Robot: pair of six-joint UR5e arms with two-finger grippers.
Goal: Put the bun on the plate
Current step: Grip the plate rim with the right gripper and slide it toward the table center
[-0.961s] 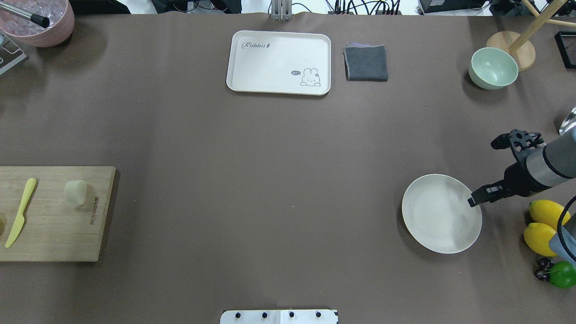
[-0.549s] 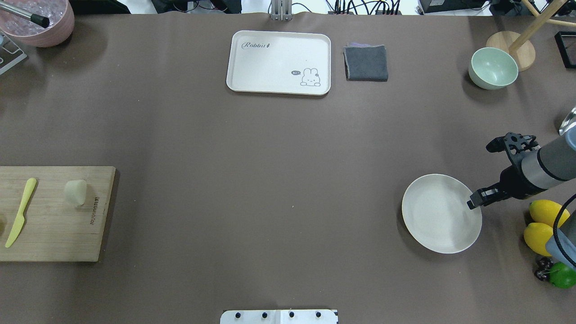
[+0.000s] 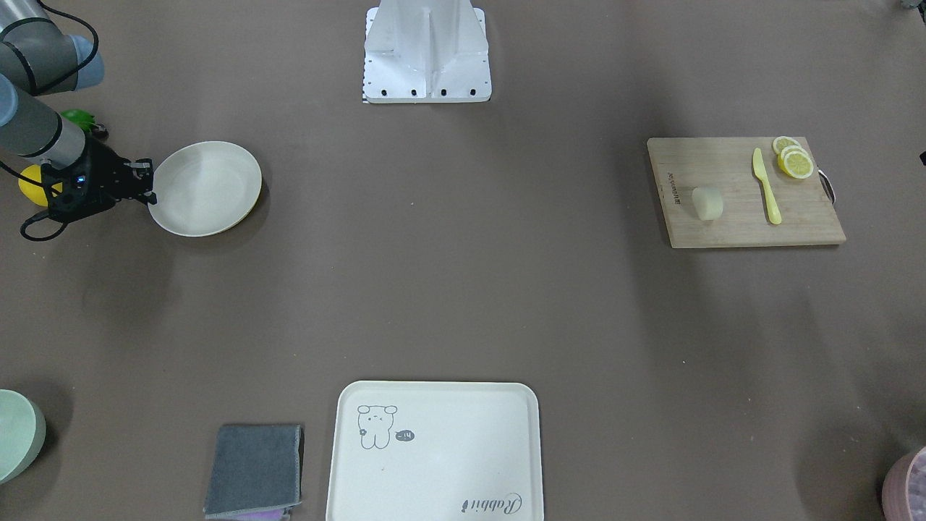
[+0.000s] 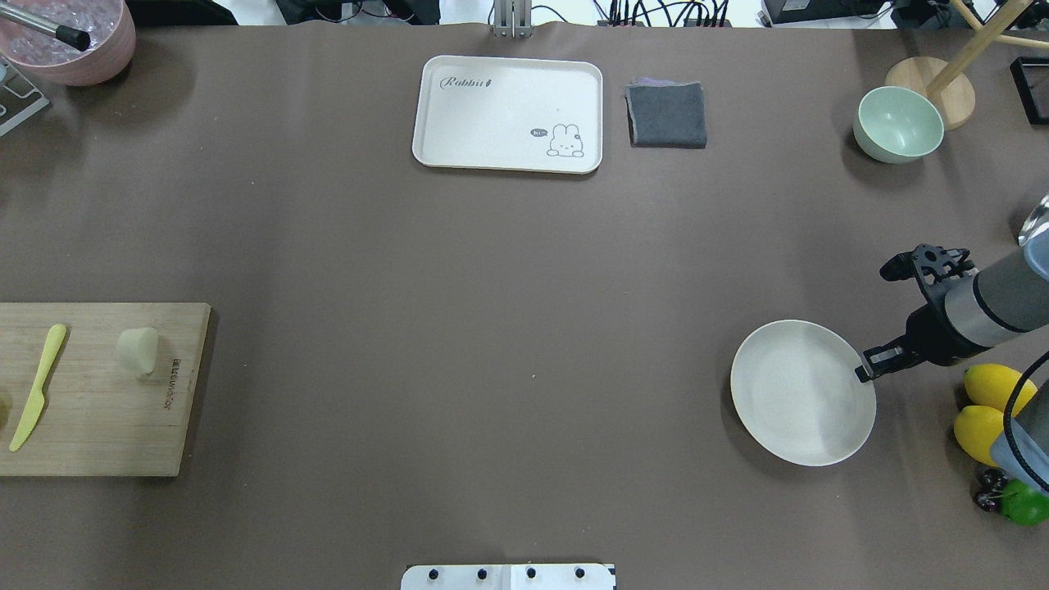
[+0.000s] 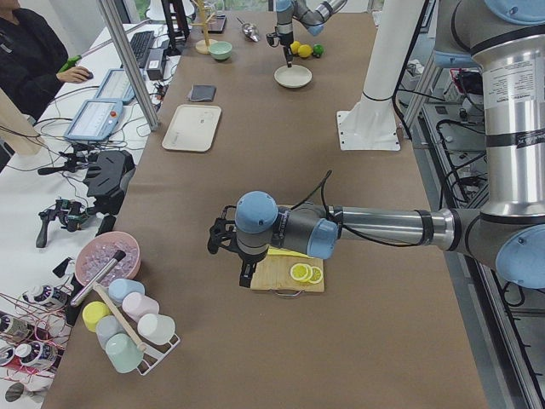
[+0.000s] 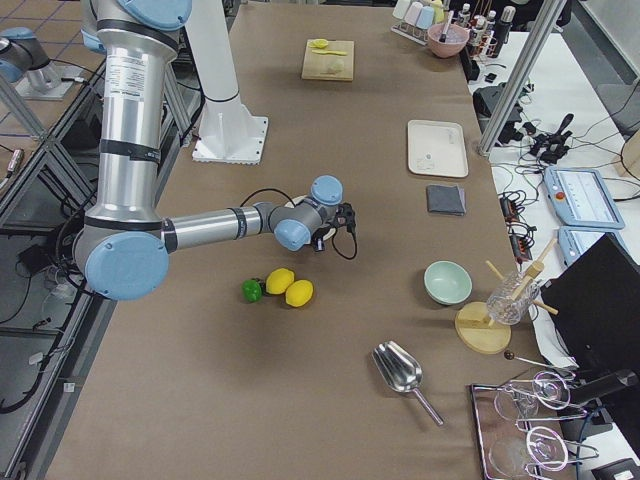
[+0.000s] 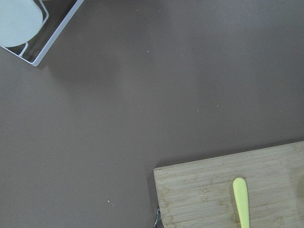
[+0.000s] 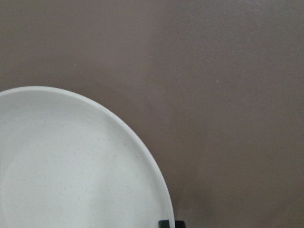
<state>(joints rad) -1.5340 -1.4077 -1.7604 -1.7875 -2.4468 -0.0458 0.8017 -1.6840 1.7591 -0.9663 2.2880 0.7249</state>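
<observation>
A brown covered table (image 4: 492,328) fills the overhead view. A cream tray (image 4: 507,113) and a folded grey cloth (image 4: 667,115) lie at top centre, a mint bowl (image 4: 898,123) at upper right and 2 lemons (image 4: 996,385) at the right edge. In the left side view, a desk with tablets and cables runs along the frame's left. The bun (image 4: 137,351) sits on a wooden board (image 4: 98,418) at the left edge. The plate (image 4: 799,401) lies at lower right, well apart from the bun. The right gripper (image 4: 863,370) has its jaws closed on the plate's right rim. The left gripper (image 5: 247,273) hangs over the board's end, but I cannot tell how its jaws stand.
</observation>
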